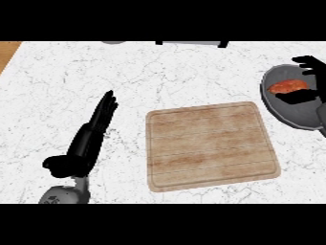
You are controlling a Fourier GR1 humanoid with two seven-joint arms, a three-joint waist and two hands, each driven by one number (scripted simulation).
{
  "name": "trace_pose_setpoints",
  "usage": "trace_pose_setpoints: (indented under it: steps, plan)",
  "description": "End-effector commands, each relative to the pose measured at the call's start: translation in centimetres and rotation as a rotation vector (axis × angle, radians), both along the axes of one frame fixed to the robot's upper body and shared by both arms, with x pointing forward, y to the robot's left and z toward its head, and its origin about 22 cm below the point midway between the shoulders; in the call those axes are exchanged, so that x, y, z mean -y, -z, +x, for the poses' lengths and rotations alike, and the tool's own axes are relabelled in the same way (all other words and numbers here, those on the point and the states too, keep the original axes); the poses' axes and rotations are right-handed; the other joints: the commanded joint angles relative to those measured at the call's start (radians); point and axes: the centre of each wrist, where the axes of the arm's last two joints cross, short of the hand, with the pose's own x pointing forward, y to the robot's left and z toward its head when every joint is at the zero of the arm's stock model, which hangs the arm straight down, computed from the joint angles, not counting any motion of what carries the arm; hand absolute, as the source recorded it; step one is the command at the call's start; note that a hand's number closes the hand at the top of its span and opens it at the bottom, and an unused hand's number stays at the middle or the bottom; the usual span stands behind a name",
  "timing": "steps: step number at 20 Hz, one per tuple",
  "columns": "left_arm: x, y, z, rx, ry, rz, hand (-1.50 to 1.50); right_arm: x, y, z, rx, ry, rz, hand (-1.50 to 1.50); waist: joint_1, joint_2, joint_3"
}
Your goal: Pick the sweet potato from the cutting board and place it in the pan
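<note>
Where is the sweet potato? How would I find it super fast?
Start at the big wooden cutting board in the middle of the white counter, then look to its upper right for the round grey pan. The sweet potato lies in it, beside the right hand. It is the only orange-red thing there.

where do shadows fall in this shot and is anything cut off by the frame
Head view: light is even, with no glare on the marble counter; the right hand casts no clear shadow on the pan beside the sweet potato; the cutting board casts almost no shadow; the objects at the top edge are cropped.
</note>
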Motion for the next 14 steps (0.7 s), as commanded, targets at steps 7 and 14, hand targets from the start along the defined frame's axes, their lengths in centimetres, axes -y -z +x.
trace_pose_setpoints:
  steps: [7,14]
  plan:
    - [-0.4,-0.1,-0.4,-0.004,-0.012,0.018,0.00,-0.9,-0.2,1.0,0.231,-0.060,0.237,-1.50,-0.001,-0.003,0.003]
    - [0.3,0.7,-0.7,-0.016,-0.035,0.004,0.00,3.0,-1.0,-0.4,0.289,-0.031,0.470,-1.50,-0.030,-0.012,0.000]
